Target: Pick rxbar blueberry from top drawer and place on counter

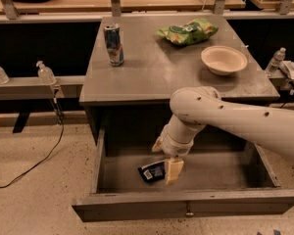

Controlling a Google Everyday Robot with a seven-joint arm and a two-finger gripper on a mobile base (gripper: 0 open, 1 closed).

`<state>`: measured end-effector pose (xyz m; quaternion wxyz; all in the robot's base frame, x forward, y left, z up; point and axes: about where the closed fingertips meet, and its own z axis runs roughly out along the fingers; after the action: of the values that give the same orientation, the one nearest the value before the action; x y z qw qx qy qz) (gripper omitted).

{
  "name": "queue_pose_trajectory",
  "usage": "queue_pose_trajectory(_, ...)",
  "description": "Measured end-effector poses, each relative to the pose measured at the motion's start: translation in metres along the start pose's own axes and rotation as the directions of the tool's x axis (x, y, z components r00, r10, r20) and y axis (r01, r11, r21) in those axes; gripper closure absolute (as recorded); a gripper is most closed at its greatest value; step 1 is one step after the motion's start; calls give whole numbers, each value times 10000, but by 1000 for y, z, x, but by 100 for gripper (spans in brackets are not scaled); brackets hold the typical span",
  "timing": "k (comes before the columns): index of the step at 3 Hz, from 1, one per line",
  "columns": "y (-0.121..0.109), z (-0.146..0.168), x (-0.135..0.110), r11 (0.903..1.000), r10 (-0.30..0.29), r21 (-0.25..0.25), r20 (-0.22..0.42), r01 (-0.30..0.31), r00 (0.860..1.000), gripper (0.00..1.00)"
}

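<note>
Beneath the grey surface (152,67), the tool (171,171) hung low in the open drawer (186,205), its grip unreadable, the bar (152,172) lying flat just left of it, long axis crosswise.

A blue-silver drink can (113,44) is shown upright, well left of a green snack bag (187,32), with a cream bowl (224,59) set near the bag. Two pump bottles (45,73) are lined up on a grey ledge (29,86) at left. A black cable (36,156) is trailed across the speckled floor (34,204). The gripper (164,163) is held low, below the bowl, fingers (174,171) parted.
</note>
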<state>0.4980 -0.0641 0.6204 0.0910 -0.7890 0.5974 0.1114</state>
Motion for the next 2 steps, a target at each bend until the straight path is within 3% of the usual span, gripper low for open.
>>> queue_pose_trajectory(1, -1, 22, 2, 9993, -18, -370, -141, 13, 9999, 39)
queue_pose_trajectory(2, -2, 31, 5, 9986, 28, -527, -189, -38, 9998, 61)
